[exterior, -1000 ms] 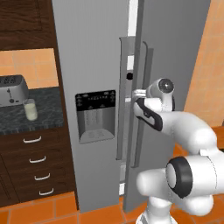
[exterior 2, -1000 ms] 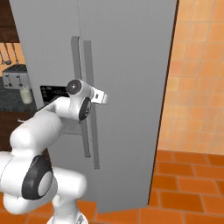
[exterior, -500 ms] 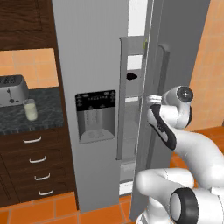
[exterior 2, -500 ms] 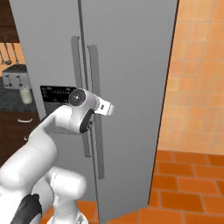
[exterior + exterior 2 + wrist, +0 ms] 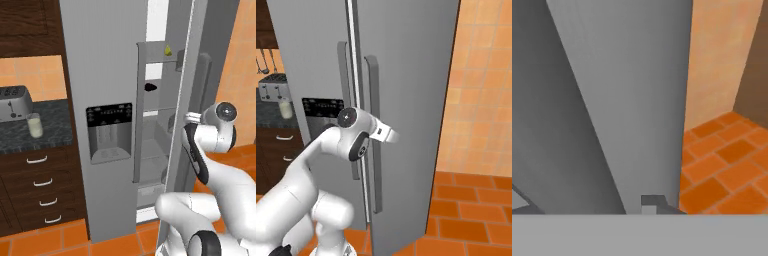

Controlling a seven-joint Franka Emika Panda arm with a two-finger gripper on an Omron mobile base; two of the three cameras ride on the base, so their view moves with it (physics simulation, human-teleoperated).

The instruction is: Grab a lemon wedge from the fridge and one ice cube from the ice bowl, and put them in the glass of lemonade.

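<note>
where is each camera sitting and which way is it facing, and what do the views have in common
Left base view: behind the arm on its left, facing the fridge, its right door ajar; lemon wedge on an inside shelf, glass of lemonade on the counter; arm at lower right.
Right base view: behind on the right, facing the fridge doors and handles; arm at lower left.
Hand view: on the hand, close against a grey fridge panel, orange floor beyond; one dark fingertip at the bottom.
Both base views share fridge, glass and toaster.
</note>
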